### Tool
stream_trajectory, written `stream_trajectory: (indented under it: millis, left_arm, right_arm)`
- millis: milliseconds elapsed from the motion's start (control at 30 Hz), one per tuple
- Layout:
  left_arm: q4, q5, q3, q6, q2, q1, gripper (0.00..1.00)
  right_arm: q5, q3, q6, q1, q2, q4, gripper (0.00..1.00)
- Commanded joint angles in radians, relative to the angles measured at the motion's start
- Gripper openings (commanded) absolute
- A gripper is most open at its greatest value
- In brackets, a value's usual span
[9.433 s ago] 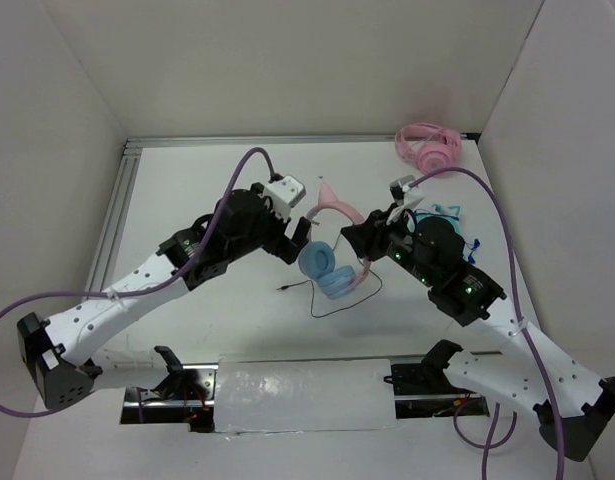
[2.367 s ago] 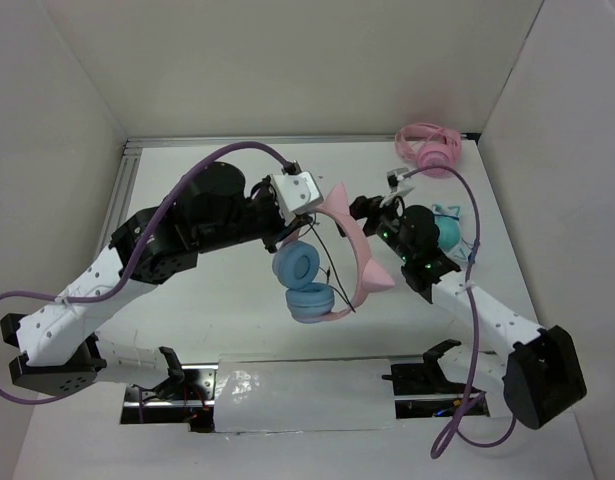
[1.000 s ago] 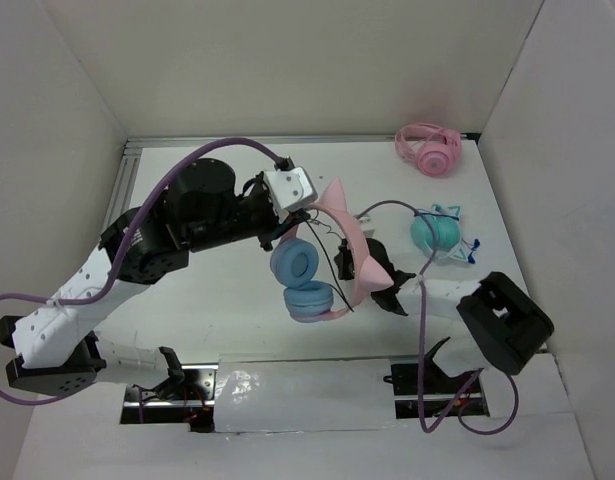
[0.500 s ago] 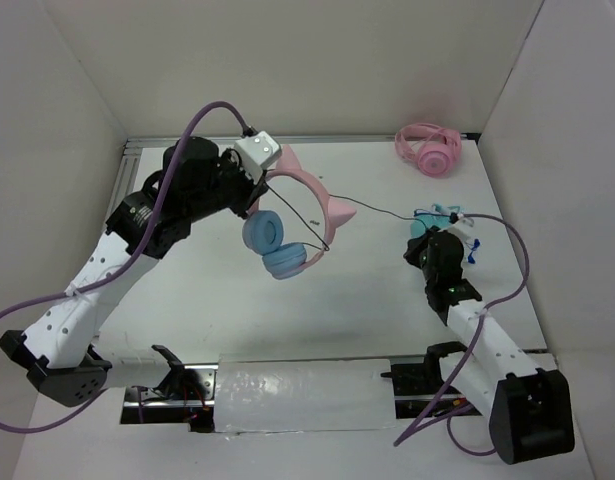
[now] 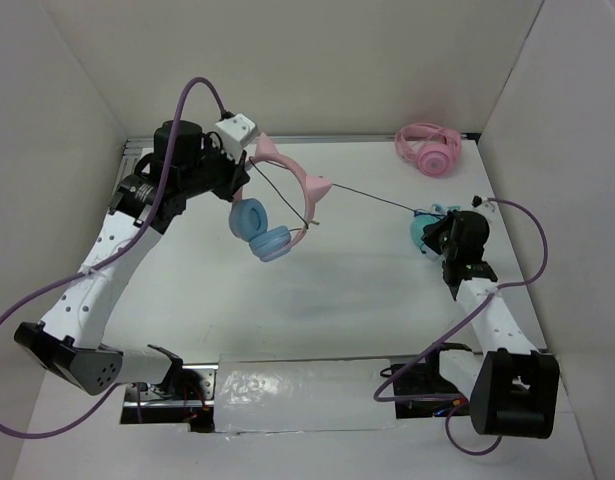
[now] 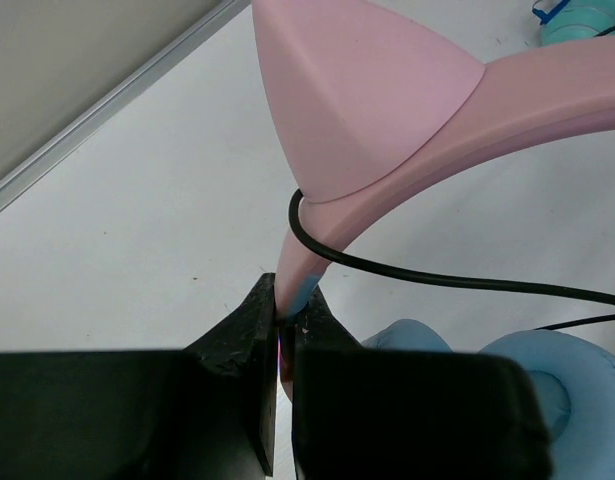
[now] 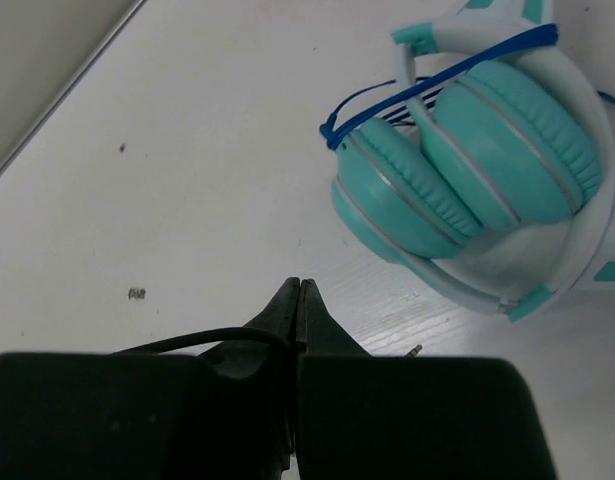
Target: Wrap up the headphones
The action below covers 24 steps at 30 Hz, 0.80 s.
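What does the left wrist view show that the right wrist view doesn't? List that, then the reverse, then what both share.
Only the left wrist view: the left gripper shut on the end of the pink band of the headphones, a cat ear, and the light blue ear cups.
Only the right wrist view: the right gripper shut on the black cable, and the ear pads of the teal headphones.
Both: the black cable, the white table, and the teal headphones, which are only a corner sliver in the left wrist view.

We hold our left gripper (image 6: 284, 300) high and far back, clamped tight, and our right gripper (image 7: 299, 290) low, pinched closed.
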Motion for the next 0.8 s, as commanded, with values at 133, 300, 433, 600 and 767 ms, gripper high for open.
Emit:
stream_trajectory:
  millis: [133,300,433,600,767]
  left_arm:
    - [0.119,-0.049,0.061,-0.094,0.013,0.064,0.0]
    - [0.108,-0.181,0.03,-0.204,0.079,0.111,0.0]
    - [0.153,-0.204,-0.008,-0.249,0.116,0.16,0.0]
    - [0.179,-0.26,-0.05,-0.235,0.165,0.172,0.0]
    - [0.113,-0.257,-0.017,-0.297,0.242,0.217,0.0]
  right_arm:
    - [-0.049,-0.027,-0.076,0.071,-0.053,0.002,0.0]
    - [0.12,-0.009,-0.144,0.249,-0.211,-0.131,0.0]
    - [0.155,-0.01,-0.202,0.387,-0.311,-0.164,0.0]
    - [0.442,0.082,-0.233,0.543,-0.36,-0.266,0.0]
    - [0.401,0.146,-0.331,0.644,-0.391,-0.228,0.0]
